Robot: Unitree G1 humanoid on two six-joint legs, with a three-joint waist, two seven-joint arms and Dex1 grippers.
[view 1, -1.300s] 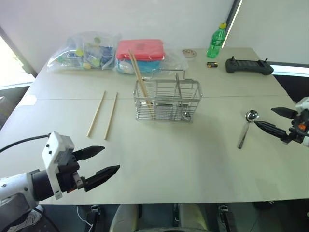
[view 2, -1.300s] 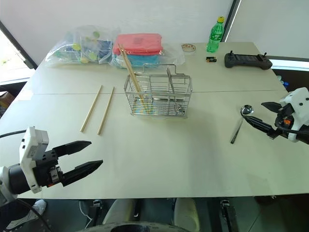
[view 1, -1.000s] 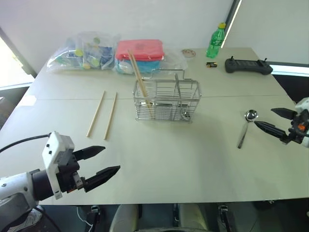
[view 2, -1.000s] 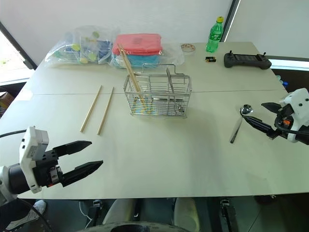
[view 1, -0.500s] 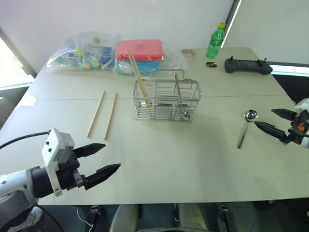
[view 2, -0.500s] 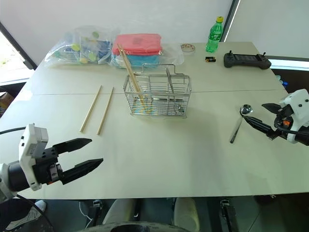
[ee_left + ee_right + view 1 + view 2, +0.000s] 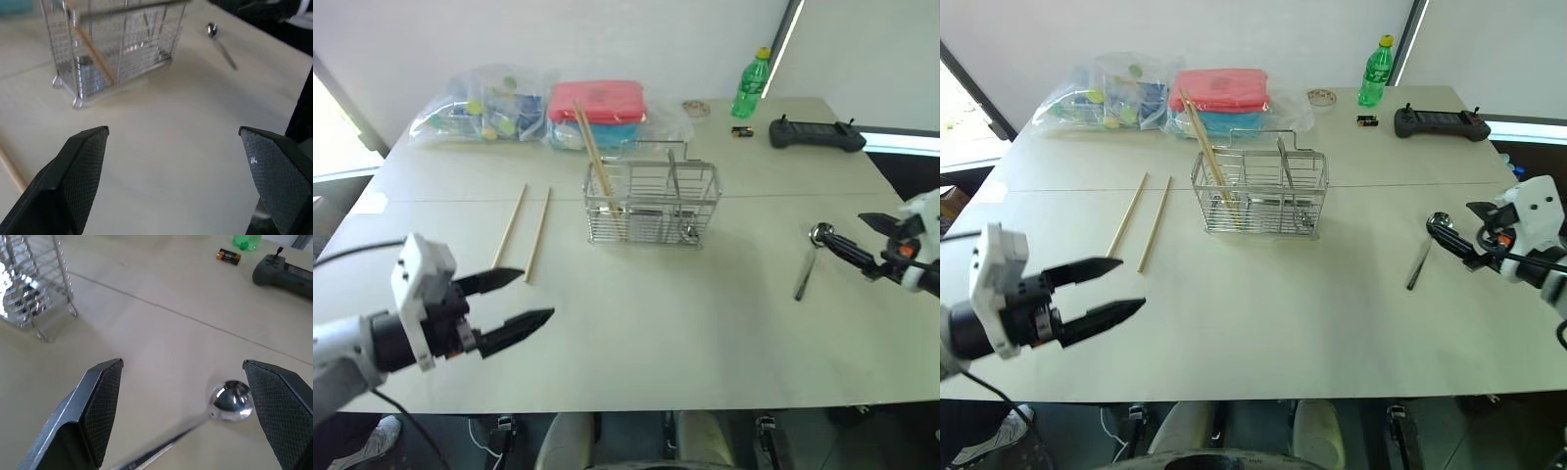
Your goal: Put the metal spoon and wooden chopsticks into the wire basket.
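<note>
The metal spoon (image 7: pixel 810 259) lies flat on the table's right side, bowl toward the far edge. My right gripper (image 7: pixel 847 229) hovers open just right of the bowl. In the right wrist view the spoon bowl (image 7: pixel 231 399) lies between the spread fingers. The wire basket (image 7: pixel 651 204) stands mid-table with two wooden chopsticks (image 7: pixel 592 147) leaning in its left end. Two more chopsticks (image 7: pixel 523 232) lie flat to the basket's left. My left gripper (image 7: pixel 536 296) is open over the near left of the table, holding nothing, and faces the basket (image 7: pixel 117 49).
Along the far edge sit a clear bag of items (image 7: pixel 484 103), a red-lidded plastic box (image 7: pixel 597 100), a green bottle (image 7: pixel 752 83), a battery (image 7: pixel 743 130) and a black controller (image 7: pixel 818 134). The table's near edge runs just below my left gripper.
My left gripper has risen and moved forward, staying open. My right gripper has edged left toward the spoon's bowl and turned at the wrist. The spoon and chopsticks have not moved.
</note>
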